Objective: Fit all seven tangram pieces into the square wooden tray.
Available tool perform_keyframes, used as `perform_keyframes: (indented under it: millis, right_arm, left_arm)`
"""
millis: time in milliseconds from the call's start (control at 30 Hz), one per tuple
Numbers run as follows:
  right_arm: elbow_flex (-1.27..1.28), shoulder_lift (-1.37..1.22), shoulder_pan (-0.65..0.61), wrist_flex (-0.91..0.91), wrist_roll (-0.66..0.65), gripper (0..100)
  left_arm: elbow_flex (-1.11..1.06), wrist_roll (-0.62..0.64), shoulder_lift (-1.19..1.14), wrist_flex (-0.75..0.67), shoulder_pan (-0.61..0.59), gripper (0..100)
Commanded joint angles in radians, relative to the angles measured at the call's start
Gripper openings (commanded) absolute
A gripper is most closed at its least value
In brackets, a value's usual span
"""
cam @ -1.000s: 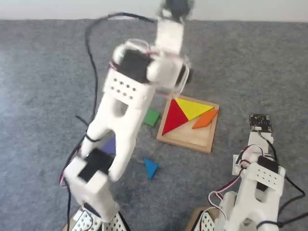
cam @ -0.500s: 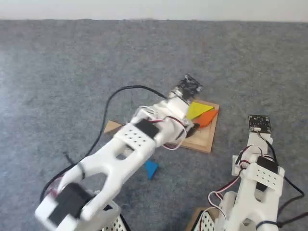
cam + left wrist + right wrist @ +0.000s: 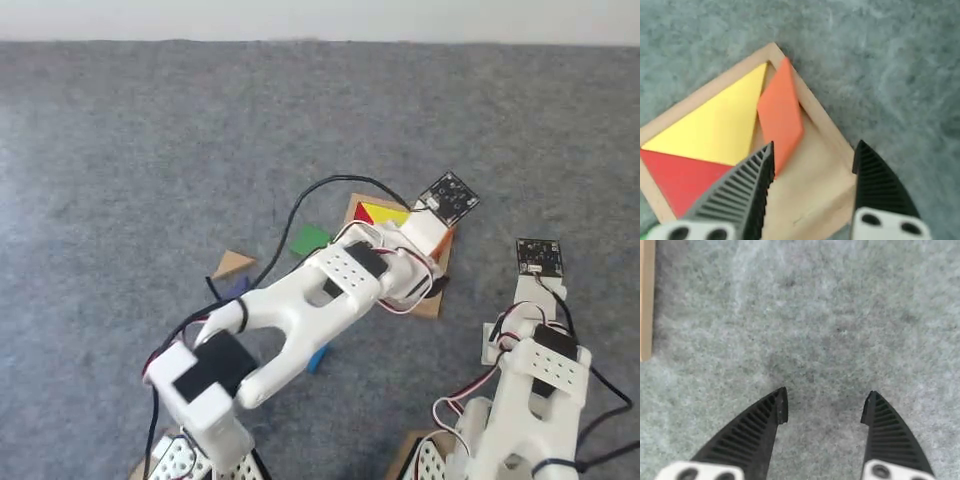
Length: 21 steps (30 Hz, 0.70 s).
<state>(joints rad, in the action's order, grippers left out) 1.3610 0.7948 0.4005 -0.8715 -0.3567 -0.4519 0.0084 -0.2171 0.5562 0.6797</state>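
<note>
We are holding our right gripper [image 3: 826, 392] nearest us, just beside the tray [image 3: 815, 185], its fingers [image 3: 750, 435] apart and empty over the grey desk [image 3: 120, 150]. Four pieces are lying loose on the desk on the other side of the tray. The blue piece [image 3: 319, 358] is the nearest to us. Beyond it are the purple piece [image 3: 237, 287] and the tan piece [image 3: 233, 264], close together and well apart from the tray, and then the green piece [image 3: 309, 240], near its rim. We are hovering our left gripper [image 3: 815, 150] over the tray, fingers [image 3: 740, 190] spread and holding nothing. In the tray, the red piece [image 3: 675, 177] and the yellow piece [image 3: 715, 130] are sitting edge to edge, and the orange piece [image 3: 781, 120] is lying along the rim beside the yellow. We are judging the job nearly half done, with the orange already in the tray. Next we are probably needing to nudge it snug, then fetch the green piece.
</note>
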Motion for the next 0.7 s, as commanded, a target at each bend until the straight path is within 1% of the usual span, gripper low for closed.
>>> perform_keyframes:
  millis: [0,100,233,333,667]
  right_arm:
    - [-0.005,0.028,-0.012,0.019,-0.011,24.8]
    - [-0.005,0.028,-0.012,0.019,-0.011,24.8]
    - [-0.005,0.028,-0.012,0.019,-0.011,24.8]
    - [-0.005,0.028,-0.012,0.018,-0.011,24.8]
    - [-0.005,0.028,-0.012,0.018,-0.011,24.8]
  left_arm:
    - [0.117,-0.002,-0.046,-0.018,-0.009,25]
    - [0.183,-0.002,-0.106,-0.009,-0.031,25]
    - [0.286,-0.003,-0.163,0.055,-0.069,25]
    - [0.346,-0.003,-0.19,0.069,-0.089,25]
    - [0.381,-0.025,-0.23,0.075,-0.083,25]
